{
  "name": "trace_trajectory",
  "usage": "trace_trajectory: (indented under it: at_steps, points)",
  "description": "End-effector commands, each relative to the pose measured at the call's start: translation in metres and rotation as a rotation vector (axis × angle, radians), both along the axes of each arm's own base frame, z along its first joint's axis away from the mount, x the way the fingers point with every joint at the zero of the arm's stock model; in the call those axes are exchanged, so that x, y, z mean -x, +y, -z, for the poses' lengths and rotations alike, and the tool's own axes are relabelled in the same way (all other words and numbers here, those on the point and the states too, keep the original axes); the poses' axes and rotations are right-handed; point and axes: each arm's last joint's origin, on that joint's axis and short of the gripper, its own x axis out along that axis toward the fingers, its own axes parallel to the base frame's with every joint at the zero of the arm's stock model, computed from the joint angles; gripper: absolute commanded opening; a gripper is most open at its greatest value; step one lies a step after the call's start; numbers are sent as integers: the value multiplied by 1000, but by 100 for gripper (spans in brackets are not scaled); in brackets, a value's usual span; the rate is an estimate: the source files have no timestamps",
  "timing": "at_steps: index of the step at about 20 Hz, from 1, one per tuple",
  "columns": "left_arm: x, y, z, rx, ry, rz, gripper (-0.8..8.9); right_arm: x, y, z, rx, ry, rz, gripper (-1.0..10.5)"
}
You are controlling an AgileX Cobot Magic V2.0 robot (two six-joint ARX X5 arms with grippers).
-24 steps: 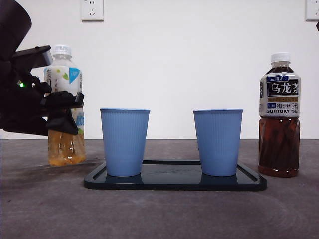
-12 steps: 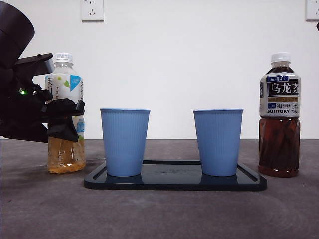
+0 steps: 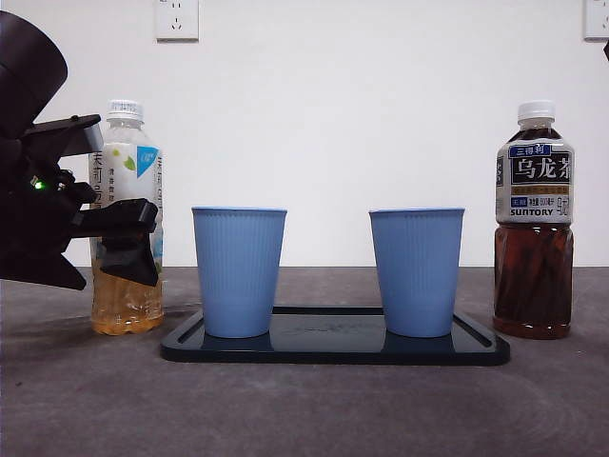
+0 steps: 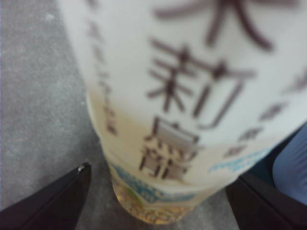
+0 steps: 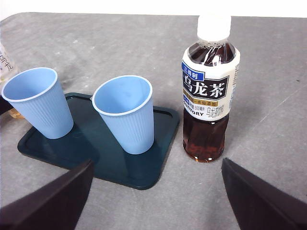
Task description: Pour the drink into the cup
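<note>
1. Worktop [image 3: 86,400] carries a dark tray [image 3: 333,347] with two blue cups [image 3: 238,271] [image 3: 416,271].
2. Left pincer [image 3: 119,238] straddles the upright pale tea bottle [image 3: 127,214], jaws spread beside it.
3. Right pincer [image 5: 153,201] hangs open near the dark tea bottle [image 5: 210,91].

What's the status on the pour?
Left tool open around light tea bottle, upright on table, cap on. Right tool open, waiting off to the side of the dark tea bottle. Both cups unobstructed.
</note>
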Motion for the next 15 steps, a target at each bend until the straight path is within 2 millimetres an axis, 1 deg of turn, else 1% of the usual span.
trace_trajectory:
  at_steps: [1, 4, 7, 9, 12, 15]
  points:
    - [-1, -1, -4, 4, -1, -1, 477, 1, 0, -5, -6, -20, -8, 426]
    - [5, 1, -11, 3, 19, -5, 479, 1, 0, -5, -6, -20, -8, 426]
    - [16, 5, -26, 5, 30, -9, 478, 1, 0, -5, -6, -19, -7, 426]
    - [28, 9, -38, 4, 42, -10, 477, 0, 0, -5, -4, -19, -1, 426]
    - [52, 17, -59, 25, 61, -23, 473, 0, 0, -5, 5, -24, 25, 426]
    - [77, 24, -79, 49, 29, -14, 469, -1, -1, -5, 12, -25, 42, 426]
